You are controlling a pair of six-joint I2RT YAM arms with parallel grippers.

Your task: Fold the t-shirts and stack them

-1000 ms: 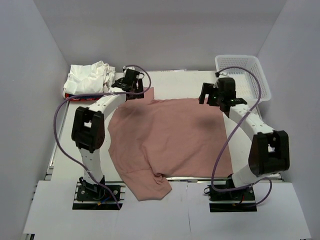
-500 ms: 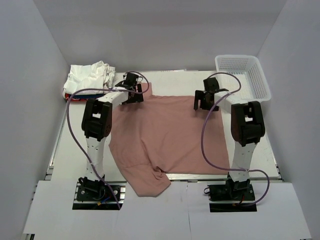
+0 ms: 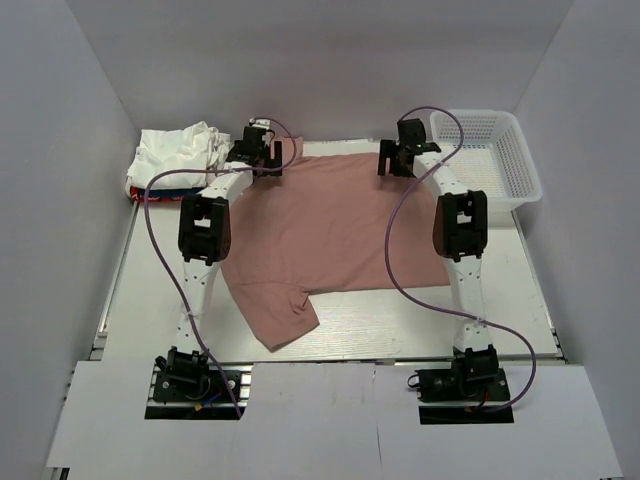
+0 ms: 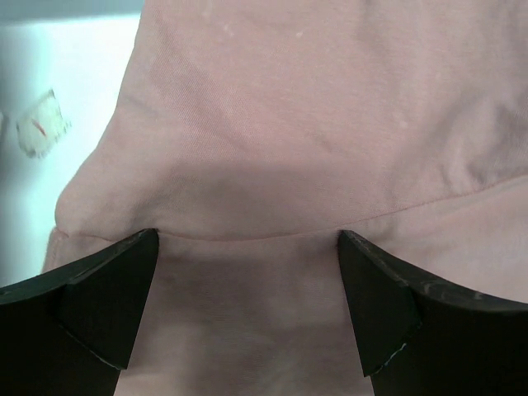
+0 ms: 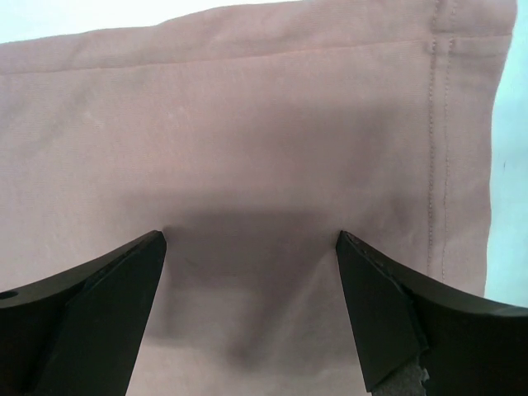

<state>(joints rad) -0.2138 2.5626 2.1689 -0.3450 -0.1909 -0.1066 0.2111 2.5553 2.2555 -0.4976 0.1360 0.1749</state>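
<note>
The dusty-pink t-shirt (image 3: 330, 235) is lying spread for folding, the left gripper (image 3: 262, 160) and right gripper (image 3: 400, 158) hovering, jaws apart, over its far edge, likely needing to pinch it.

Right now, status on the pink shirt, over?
Left pincer open, right pincer open, both over the far edge of the pink shirt. Shirt spread flat, near sleeve rumpled. Nothing in the way.

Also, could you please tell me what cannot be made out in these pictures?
White t-shirts, top view: crumpled together, count unclear.
Red t-shirt, top view: under the white ones, only an edge shows.
Pink t-shirt, all views: underside against the table.
Left gripper, right gripper, both open: contact with the cloth unclear; in the top view the wrists cover them.
</note>
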